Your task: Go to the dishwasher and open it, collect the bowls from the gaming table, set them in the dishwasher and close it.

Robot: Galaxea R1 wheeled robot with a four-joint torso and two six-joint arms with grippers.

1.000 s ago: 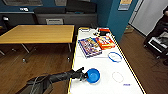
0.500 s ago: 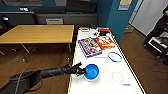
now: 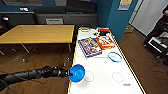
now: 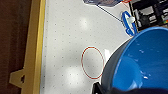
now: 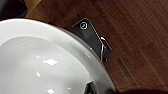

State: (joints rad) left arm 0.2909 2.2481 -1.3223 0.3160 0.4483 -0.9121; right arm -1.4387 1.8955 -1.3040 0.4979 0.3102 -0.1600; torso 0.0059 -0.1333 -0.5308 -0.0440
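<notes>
A solid blue bowl (image 3: 77, 73) hangs over the left yellow edge of the gaming table (image 3: 105, 86), with my left gripper (image 3: 70, 73) shut on its rim. In the left wrist view the blue bowl (image 4: 140, 62) looms large above the white tabletop (image 4: 62, 37). Farther along the table, near its right edge, a flat blue ring lies on the top. In the right wrist view a white bowl (image 5: 37, 62) hangs above the wooden floor, and my right gripper (image 5: 93, 88) is shut on its rim.
Two colourful board-game boxes (image 3: 90, 46) (image 3: 105, 42) lie at the table's far end. A wooden table (image 3: 37, 33) stands to the left over dark wood floor. A person (image 3: 160, 27) sits at the far right. Red rings (image 3: 89, 76) are marked on the tabletop.
My left arm has drawn the blue bowl leftward, from over the tabletop to the table's yellow left edge.
</notes>
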